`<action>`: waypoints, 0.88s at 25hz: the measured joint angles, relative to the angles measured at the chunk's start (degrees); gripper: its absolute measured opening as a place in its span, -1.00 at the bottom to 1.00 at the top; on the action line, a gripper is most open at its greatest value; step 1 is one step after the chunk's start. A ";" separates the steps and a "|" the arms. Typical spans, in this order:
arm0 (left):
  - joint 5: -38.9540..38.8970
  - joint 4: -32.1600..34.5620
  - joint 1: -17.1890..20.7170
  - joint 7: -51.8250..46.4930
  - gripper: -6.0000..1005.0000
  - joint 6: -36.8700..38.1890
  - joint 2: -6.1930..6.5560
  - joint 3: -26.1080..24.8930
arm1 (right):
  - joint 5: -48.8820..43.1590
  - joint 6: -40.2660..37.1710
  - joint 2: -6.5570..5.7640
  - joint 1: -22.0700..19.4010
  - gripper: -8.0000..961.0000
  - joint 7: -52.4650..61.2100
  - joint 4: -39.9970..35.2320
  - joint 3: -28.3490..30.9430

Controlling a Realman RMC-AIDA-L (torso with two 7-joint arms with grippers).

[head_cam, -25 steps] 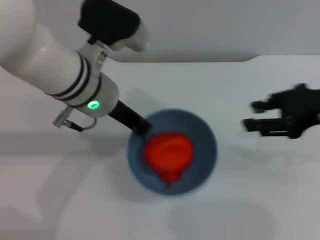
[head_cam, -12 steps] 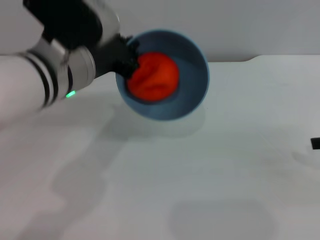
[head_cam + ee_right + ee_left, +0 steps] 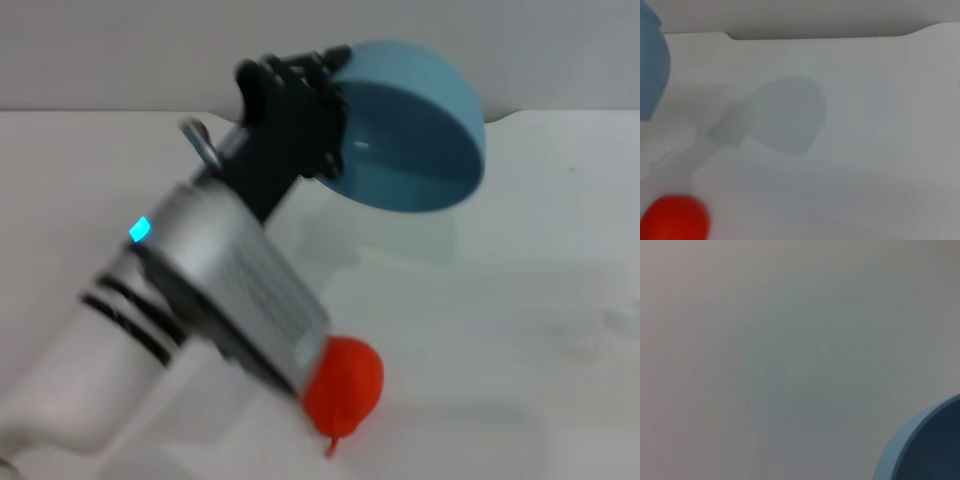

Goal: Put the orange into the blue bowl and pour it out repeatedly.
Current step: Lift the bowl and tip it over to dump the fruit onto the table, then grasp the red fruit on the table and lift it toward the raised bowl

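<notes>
Nearest the head camera, the orange (image 3: 342, 384), a lumpy, bright red-orange fruit with a small stem tip pointing down, sits low over the smooth white table (image 3: 540, 300), partly hidden behind the left arm's silver wrist; it is outside the bowl. Farther back, the left gripper (image 3: 318, 85), black and blocky, pinches the rim of the blue bowl (image 3: 410, 130); the bowl is glossy, light blue, round and deep, lifted above the table and tipped over so its rounded underside shows; nothing is visible inside it. The right gripper is out of sight in every view.
</notes>
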 joint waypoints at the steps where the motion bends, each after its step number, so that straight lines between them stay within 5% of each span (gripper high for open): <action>1: -0.14 -1.85 -0.34 1.96 -0.99 -2.49 -0.06 0.90 | -0.01 -0.03 0.03 -0.02 -0.04 0.02 0.01 0.01; 5: -7.96 -9.68 -4.15 12.15 -0.99 -11.35 -0.19 5.66 | -0.02 -0.08 0.11 -0.08 -0.04 0.05 0.09 0.01; 10: -25.80 -5.24 -6.34 14.14 -0.99 -7.90 0.29 4.83 | 0.23 -0.09 0.23 0.53 -0.04 -0.20 0.60 -0.68; 13: -33.15 2.17 -5.74 14.21 -0.99 4.21 0.56 -0.71 | 0.28 0.05 0.24 1.64 -0.04 -0.27 1.96 -0.79; 17: -42.11 10.01 -5.82 11.81 -0.99 31.68 0.57 -13.32 | 0.30 0.44 0.22 2.86 -0.04 -1.20 3.35 -1.67; 22: -45.27 13.16 -9.99 -2.39 -0.99 59.22 0.78 -30.56 | 0.82 0.57 0.40 3.77 -0.04 -4.71 3.74 -4.44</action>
